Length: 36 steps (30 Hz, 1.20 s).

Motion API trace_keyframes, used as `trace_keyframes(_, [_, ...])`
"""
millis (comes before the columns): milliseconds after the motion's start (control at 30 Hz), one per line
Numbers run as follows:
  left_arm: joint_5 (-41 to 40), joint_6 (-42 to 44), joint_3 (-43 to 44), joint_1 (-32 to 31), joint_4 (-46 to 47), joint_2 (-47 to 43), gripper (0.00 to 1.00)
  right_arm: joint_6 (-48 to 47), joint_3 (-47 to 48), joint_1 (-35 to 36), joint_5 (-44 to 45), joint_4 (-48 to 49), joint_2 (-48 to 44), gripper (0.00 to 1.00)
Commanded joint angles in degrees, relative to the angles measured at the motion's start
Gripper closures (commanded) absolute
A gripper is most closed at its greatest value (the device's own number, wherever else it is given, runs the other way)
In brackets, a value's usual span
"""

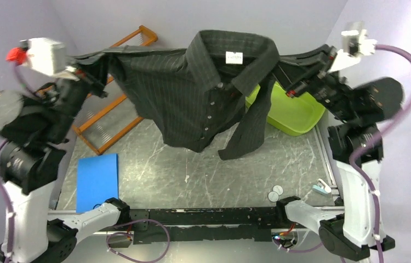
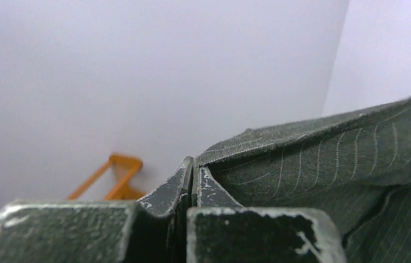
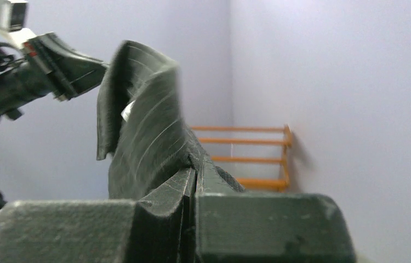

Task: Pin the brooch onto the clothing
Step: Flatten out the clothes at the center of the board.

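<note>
The clothing, a black pinstriped shirt (image 1: 203, 93) with white buttons and a white neck label, hangs in the air above the table, stretched between both arms. My left gripper (image 1: 96, 71) is shut on the shirt's left shoulder edge. In the left wrist view the left gripper (image 2: 193, 164) pinches the fabric (image 2: 329, 159). My right gripper (image 1: 292, 83) is shut on the shirt's right shoulder. In the right wrist view the right gripper (image 3: 194, 167) pinches the fabric (image 3: 143, 126). The shirt's tail and one sleeve hang down toward the table. No brooch shows in either gripper.
A lime green bin (image 1: 294, 115) stands at the back right, partly behind the shirt. An orange rack (image 1: 110, 109) lies at the back left. A blue pad (image 1: 97, 181) lies front left. Two small pale discs (image 1: 275, 192) and a small white item (image 1: 322, 188) lie front right.
</note>
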Motion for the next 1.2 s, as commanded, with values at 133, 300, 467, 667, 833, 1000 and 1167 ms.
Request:
trace_keyframes(133, [9.1,-0.6,8.2,0.0,5.3,-2.7,0.98,8.5,4.8,-0.3,-14.4,13.6,-3.5,1.0])
trace_keyframes(300, [10.4,-3.3,8.6,0.0,4.5,-4.2,0.97,11.3,5.8,-0.3,-16.4,16.4,-3.6,1.0])
trace_keyframes(467, [8.1,-5.2,6.4,0.0,1.5,-4.4,0.97,11.9,2.4,-0.2,-15.9,15.1,-3.4,1.0])
trace_keyframes(667, [-6.9,-6.1,1.4,0.0,-7.3,-1.6,0.97,8.9,-6.4,-0.2,-14.6,9.9,0.4,1.0])
trace_keyframes(833, [-16.3,-6.9,-10.1,0.0,-9.6,3.2,0.97,6.0,-12.0,-0.2,-15.9,7.5,9.3,1.0])
trace_keyframes(1000, [-22.5,-8.0,-23.7,2.1,-6.8,11.6,0.97,0.8,-13.9,-0.5,-16.9,3.3,22.8,1.0])
trace_keyframes(1167, [-11.4,-11.8,-28.6,12.6,-1.0,20.2,0.97,-3.2,-9.3,-0.6,-11.3,-2.8,37.2,1.0])
